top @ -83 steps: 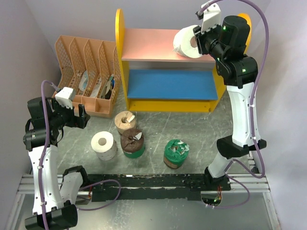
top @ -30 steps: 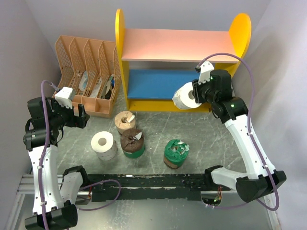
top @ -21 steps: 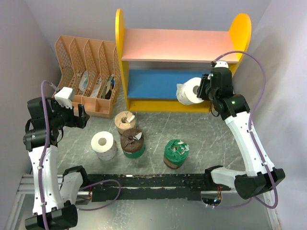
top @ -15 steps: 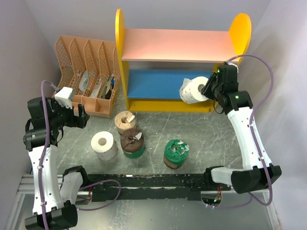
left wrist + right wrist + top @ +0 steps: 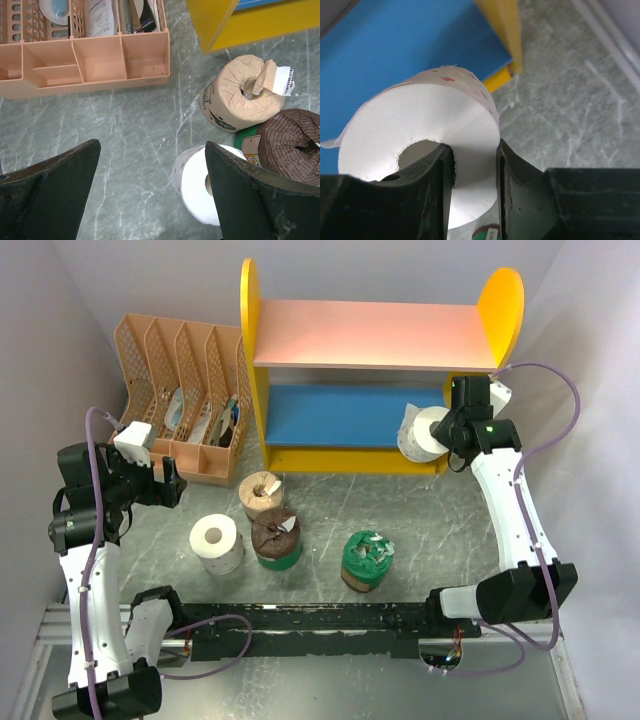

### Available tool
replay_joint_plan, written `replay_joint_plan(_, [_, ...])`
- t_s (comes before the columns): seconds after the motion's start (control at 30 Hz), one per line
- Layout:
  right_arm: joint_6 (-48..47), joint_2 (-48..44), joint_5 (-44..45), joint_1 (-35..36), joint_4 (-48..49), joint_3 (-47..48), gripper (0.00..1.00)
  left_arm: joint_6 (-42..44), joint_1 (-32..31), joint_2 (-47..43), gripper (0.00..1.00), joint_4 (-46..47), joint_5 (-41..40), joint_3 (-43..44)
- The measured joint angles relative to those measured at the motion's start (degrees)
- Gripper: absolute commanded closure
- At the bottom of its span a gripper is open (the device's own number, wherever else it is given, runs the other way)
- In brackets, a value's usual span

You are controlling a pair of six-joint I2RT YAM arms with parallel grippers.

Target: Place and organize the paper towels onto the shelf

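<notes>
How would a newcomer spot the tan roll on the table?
Find the shelf and its yellow left panel. In front of that panel's foot stands the tan roll, core up. It alone is bare light-brown paper, unlike the white roll and green-wrapped roll beside it.

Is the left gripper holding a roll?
No: the left gripper is wide open above the table, the white roll standing free below it.

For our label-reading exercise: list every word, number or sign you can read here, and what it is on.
Nothing can be read.
Tan roll: black print on its side, too blurred.
Papers in the peach organizer: print too small.
Held white roll: faint red marks, illegible.
</notes>
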Motion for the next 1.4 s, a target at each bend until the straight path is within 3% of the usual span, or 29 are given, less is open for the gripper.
replay_joint_plan(0.37, [0.39,5.64,11.43,-0.61,-0.33,3.08,1.00,0.00,0.00,0.00,0.02,0.00,0.00,0.00])
replay_joint_plan(0.83, [0.42,8.76,6.27,-1.68,0.66,6.82,1.00,0.00,0.00,-0.63,0.02,0.00,0.02,-0.09])
replay_joint_plan(1.4, [0.94,11.13,8.81,-1.68,1.44,8.07,0.97,0.00,0.00,-0.70,0.02,0.00,0.02,-0.11])
